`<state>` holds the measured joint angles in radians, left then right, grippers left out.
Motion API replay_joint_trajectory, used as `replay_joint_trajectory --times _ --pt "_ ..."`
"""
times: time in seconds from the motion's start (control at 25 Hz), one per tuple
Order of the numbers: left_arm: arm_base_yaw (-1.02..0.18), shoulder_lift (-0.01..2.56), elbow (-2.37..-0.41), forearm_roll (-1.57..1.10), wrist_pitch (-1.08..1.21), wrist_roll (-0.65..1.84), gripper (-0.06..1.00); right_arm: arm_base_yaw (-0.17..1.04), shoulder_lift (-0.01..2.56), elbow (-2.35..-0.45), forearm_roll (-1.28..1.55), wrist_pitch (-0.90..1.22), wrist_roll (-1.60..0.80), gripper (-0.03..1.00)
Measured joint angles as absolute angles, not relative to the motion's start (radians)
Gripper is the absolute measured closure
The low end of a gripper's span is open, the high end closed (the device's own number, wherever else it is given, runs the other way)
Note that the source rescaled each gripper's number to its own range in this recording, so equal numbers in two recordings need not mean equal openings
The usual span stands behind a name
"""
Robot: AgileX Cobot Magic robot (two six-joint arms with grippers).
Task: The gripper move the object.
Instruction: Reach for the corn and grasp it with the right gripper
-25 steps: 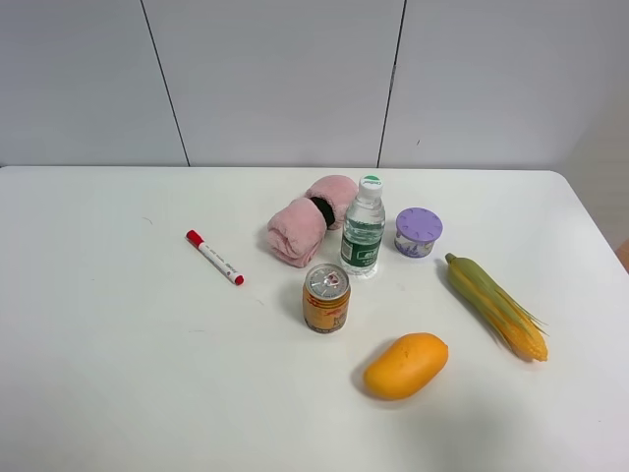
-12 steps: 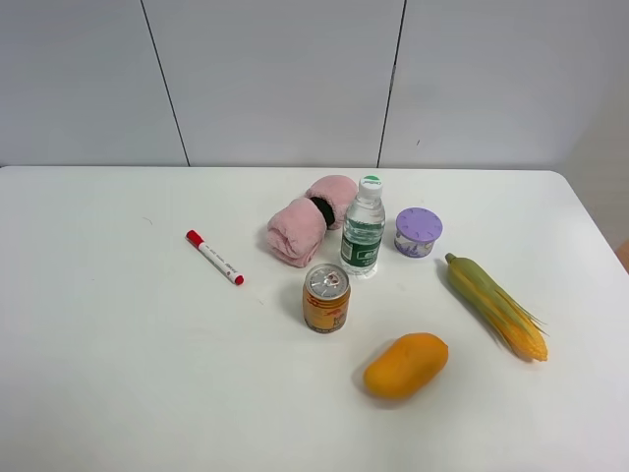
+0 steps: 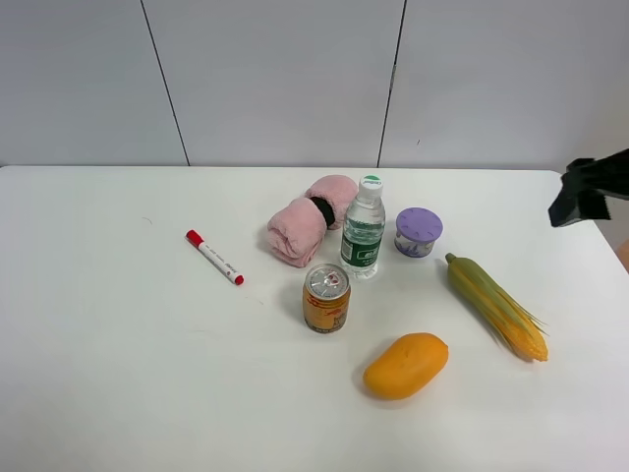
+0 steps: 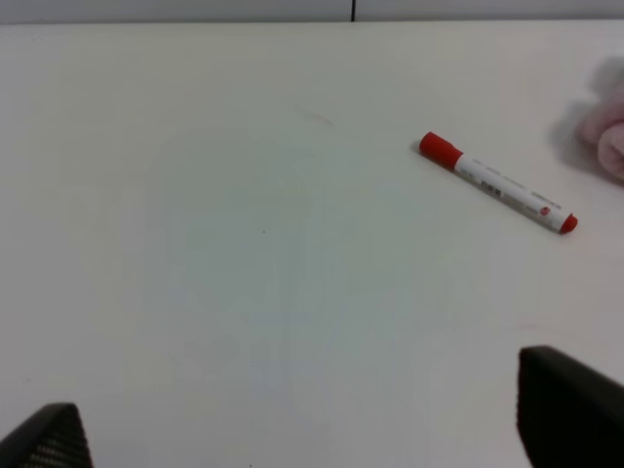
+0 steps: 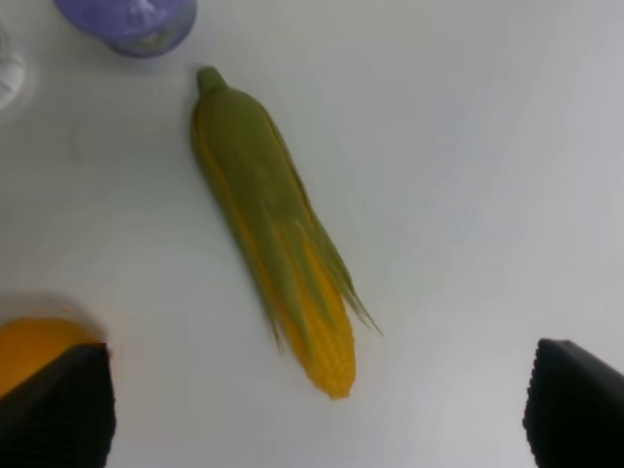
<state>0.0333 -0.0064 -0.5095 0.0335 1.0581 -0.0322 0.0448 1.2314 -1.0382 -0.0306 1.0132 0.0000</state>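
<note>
The corn (image 3: pixel 496 305) lies on the white table at the right, with green husk and its yellow tip toward the front. In the right wrist view the corn (image 5: pixel 276 229) lies flat, beyond and between the two black fingertips of my right gripper (image 5: pixel 314 417), which is open, empty and not touching it. In the exterior view a black part of the right gripper (image 3: pixel 588 192) shows at the right edge, above and behind the corn. My left gripper (image 4: pixel 307 429) is open and empty over bare table; it is out of the exterior view.
A mango (image 3: pixel 405 365), a can (image 3: pixel 326 297), a water bottle (image 3: pixel 363 227), a purple-lidded jar (image 3: pixel 419 231) and a pink cloth roll (image 3: pixel 310 218) stand left of the corn. A red-capped marker (image 3: pixel 214 257) lies further left, also in the left wrist view (image 4: pixel 497 182).
The right arm has come into the exterior view at the right edge; before, no arm showed. The objects on the table have not moved.
</note>
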Motion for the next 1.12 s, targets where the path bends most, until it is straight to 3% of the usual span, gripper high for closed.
replay_joint_trajectory --times 0.2,0.28,1.12 --pt "0.033 -0.006 -0.509 0.033 1.058 -0.032 -0.06 0.045 1.407 -1.04 -0.041 0.948 -0.027 0.03" --pt "0.033 -0.006 -0.509 0.033 1.058 -0.033 -0.06 0.045 1.453 -1.04 -0.034 0.915 -0.05 -0.01" --pt "0.033 -0.006 -0.509 0.033 1.058 -0.032 -0.06 0.045 1.863 -1.041 0.019 0.754 -0.167 -0.03"
